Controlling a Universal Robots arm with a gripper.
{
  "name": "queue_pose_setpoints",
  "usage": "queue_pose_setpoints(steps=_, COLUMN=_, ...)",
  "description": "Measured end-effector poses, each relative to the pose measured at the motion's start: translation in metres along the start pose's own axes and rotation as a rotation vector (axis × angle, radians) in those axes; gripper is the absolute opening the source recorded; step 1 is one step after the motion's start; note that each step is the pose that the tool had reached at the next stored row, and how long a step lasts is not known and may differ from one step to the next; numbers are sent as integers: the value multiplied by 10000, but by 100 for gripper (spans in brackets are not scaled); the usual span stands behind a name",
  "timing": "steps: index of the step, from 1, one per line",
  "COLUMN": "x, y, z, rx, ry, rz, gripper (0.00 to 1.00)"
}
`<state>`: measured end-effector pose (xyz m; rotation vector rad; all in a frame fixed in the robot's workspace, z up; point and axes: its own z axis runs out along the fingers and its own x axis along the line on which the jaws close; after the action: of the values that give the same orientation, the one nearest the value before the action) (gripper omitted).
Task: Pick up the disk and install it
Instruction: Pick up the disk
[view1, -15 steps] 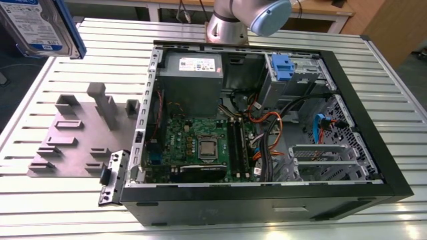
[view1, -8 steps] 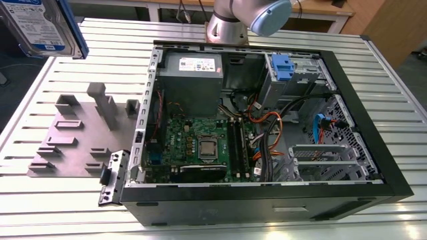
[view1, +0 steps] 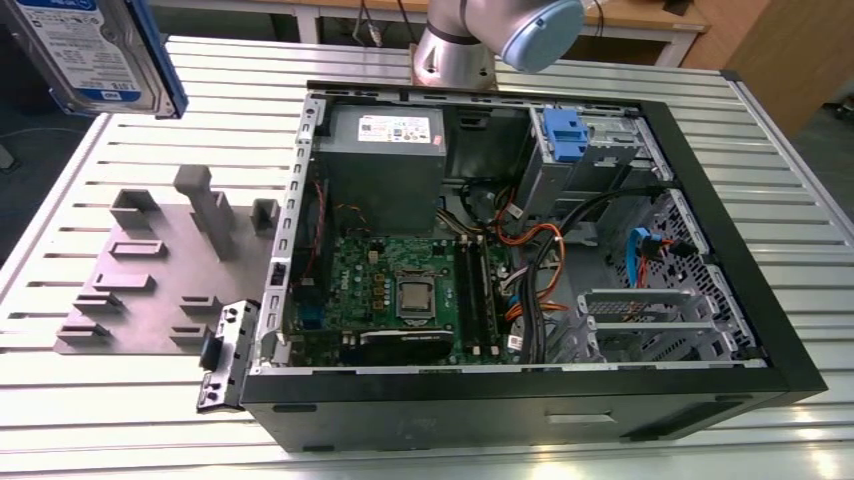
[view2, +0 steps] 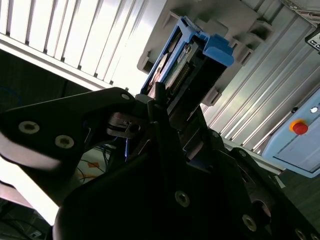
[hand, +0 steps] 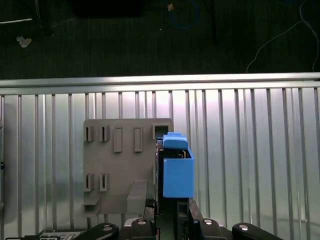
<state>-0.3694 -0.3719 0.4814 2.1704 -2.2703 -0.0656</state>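
Disk is closest to the lens in the exterior view, at that view's far left. It is up in the air with its label face showing and a blue rail along one side, well apart from the case.

Gripper is clamped on the disk in both wrist views. Dark fingers press its flat sides, and the blue end sticks out past them. In the first wrist view the gripper holds the disk edge-on, with the slatted tabletop and the grey fixture behind it.

Going rightwards in the exterior view:
- The fixture lies flat on the tabletop, several upright posts on it.
- A small silver bracket sits just beside the case's near corner.
- The open black case lies on its side.

Inside the case:
- Grey power supply with a white sticker is toward the exterior view's left.
- Green motherboard is nearer the lens than the power supply.
- Orange and black cables run through the middle.
- Silver cage with a blue latch is at the far side toward the right.
- A second perforated cage is nearer the lens.

Arm stands behind the case. In the second wrist view a red button sits on a pale box past the tabletop's edge.
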Motion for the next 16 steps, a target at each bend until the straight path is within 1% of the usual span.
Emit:
queue_pose_setpoints(steps=6, x=-4, y=-93, z=-3, rx=0, ry=0, rz=0, gripper=35)
queue_pose_setpoints(steps=12, x=-9, y=-200, z=-6, rx=0, ry=0, rz=0, gripper=35)
queue_pose_setpoints(steps=14, x=-10, y=-214, z=-6, rx=0, ry=0, rz=1, gripper=35)
queue_pose_setpoints(steps=16, x=-10, y=-215, z=-6, rx=1, ry=-1, rz=2, gripper=35)
